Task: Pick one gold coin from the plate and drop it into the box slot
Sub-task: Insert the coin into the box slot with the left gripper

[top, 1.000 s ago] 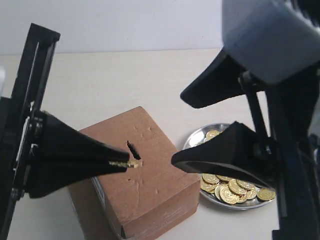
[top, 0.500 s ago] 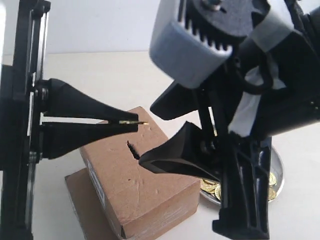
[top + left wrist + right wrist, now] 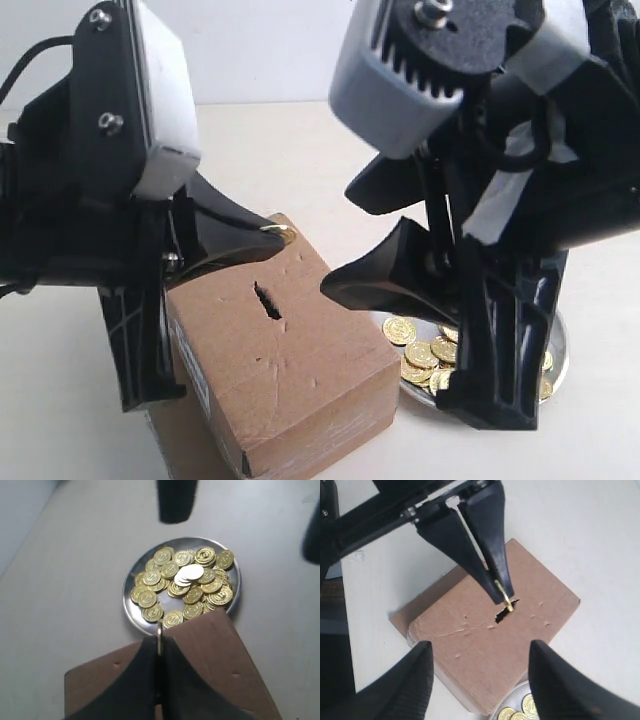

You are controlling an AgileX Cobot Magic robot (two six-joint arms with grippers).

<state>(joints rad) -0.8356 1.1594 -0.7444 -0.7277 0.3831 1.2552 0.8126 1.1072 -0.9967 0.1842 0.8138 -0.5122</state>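
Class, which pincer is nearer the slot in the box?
Left. The left pincer grips a gold coin close above the box slot. The right pincer, open, hangs farther off, toward the plate side.

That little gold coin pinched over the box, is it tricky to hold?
Probably. The coin looks thin, stiff and shiny, so it may slip from the left pincer. Being round, it would likely roll if it misses the box slot.

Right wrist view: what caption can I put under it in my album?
Left pincer pinches a gold coin edge-on close to the box slot.
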